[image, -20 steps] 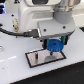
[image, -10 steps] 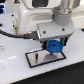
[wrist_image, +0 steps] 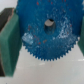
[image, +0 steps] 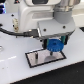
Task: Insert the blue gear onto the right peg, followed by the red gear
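My gripper (image: 55, 43) is shut on the blue gear (image: 55, 47), a bright-blue toothed disc held just above the far right end of the grey black-rimmed plate (image: 37, 59). In the wrist view the blue gear (wrist_image: 47, 37) fills the frame, its hub hole dark at the centre, with a green finger pad (wrist_image: 10, 42) pressed on one side and another on the opposite side. The right peg lies under the gear and shows as a dark stub just below it. The red gear is out of view.
The plate lies on a white table (image: 15, 70). The arm's white body (image: 37, 12) and a dark cable (image: 17, 32) crowd the space above and behind the plate.
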